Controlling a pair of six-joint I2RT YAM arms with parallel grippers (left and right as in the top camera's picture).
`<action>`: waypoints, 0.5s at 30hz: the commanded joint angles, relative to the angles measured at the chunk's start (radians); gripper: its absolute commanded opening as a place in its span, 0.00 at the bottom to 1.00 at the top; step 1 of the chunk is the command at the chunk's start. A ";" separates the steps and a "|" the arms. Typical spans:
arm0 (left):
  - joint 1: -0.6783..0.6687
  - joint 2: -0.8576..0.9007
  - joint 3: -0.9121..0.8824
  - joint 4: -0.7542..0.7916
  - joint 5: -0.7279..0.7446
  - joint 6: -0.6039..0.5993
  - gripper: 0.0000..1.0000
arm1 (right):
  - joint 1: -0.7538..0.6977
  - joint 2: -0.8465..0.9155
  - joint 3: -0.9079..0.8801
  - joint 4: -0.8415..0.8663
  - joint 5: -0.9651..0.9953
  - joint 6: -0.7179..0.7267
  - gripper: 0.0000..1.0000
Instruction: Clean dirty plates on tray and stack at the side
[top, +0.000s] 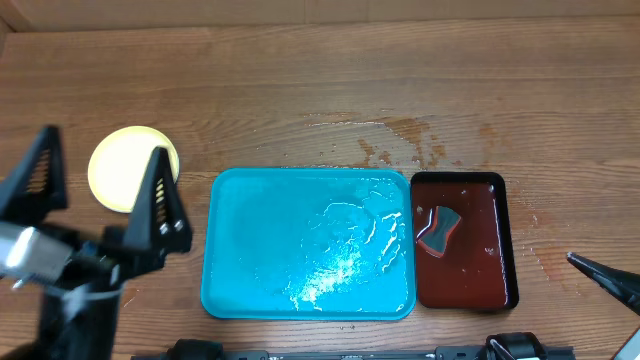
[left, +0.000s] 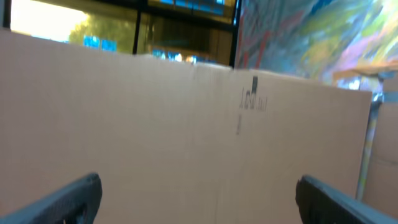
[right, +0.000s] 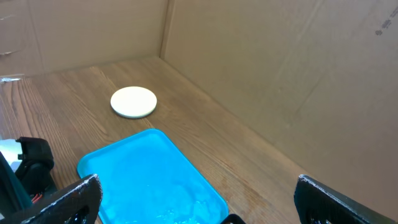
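Spread, empty left fingers overlap the yellow plate, whether others lie beneath unclear; right fingers, also spread, are mostly cropped overhead.

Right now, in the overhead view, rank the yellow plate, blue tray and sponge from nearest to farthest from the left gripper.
1. Yellow plate, far left, right at the left gripper.
2. Blue tray, centre.
3. Sponge, right, in the dark red tray.

No legible text in any view. Left wrist view: small dark printed marks on cardboard wall, right of centre, too blurred to read. Right wrist view: faint print on cardboard panel, upper right corner, illegible.
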 joint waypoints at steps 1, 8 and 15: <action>-0.003 -0.102 -0.174 0.138 0.014 -0.074 0.99 | 0.005 -0.002 0.007 0.002 -0.006 -0.003 1.00; 0.019 -0.307 -0.496 0.367 -0.042 -0.069 1.00 | 0.005 -0.002 0.007 0.002 -0.005 -0.003 1.00; 0.062 -0.451 -0.713 0.500 -0.047 0.002 1.00 | 0.005 -0.002 0.007 0.002 -0.005 -0.003 1.00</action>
